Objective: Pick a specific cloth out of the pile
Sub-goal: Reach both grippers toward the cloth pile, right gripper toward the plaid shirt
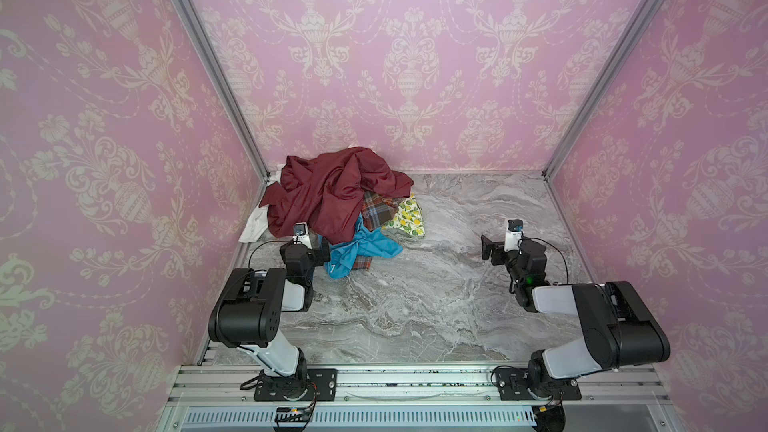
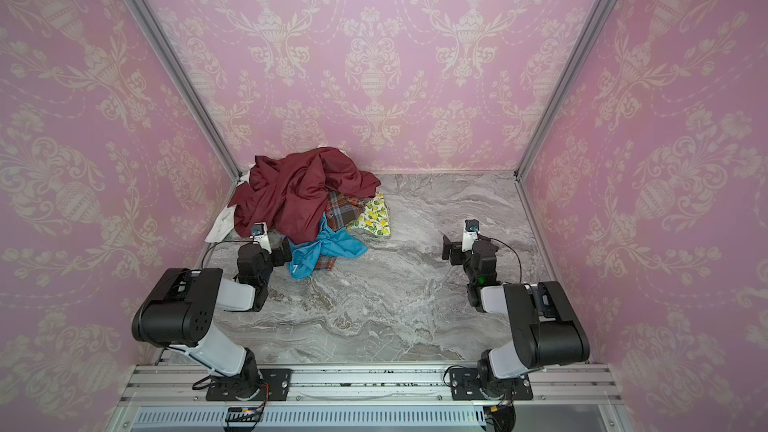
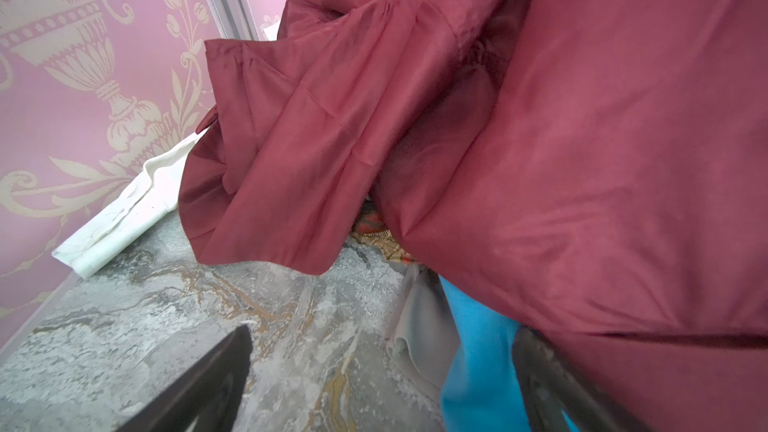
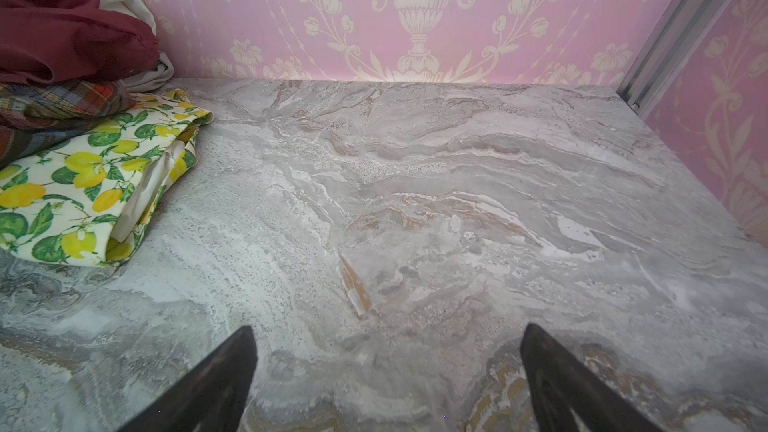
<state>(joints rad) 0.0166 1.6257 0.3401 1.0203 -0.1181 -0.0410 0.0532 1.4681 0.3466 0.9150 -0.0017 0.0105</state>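
Plaid cloth [image 1: 376, 209] looks soft, pinned under maroon garment [image 1: 328, 193]; I'd pinch its exposed fold. Left gripper [image 3: 382, 330] and right gripper [image 4: 386, 328] gape wide, empty.

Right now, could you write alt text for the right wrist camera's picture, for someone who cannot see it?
The right gripper hangs open over a grey marbled table. At the view's edge lies a lemon-print cloth, with the plaid cloth overlapping it and a maroon garment draped over that; pink patterned wallpaper stands behind.

The plaid cloth [image 1: 376, 210] shows orange-red, brown and grey-blue checks; the garment [image 1: 332, 189] is maroon, the table [image 1: 436, 297] grey-marbled.
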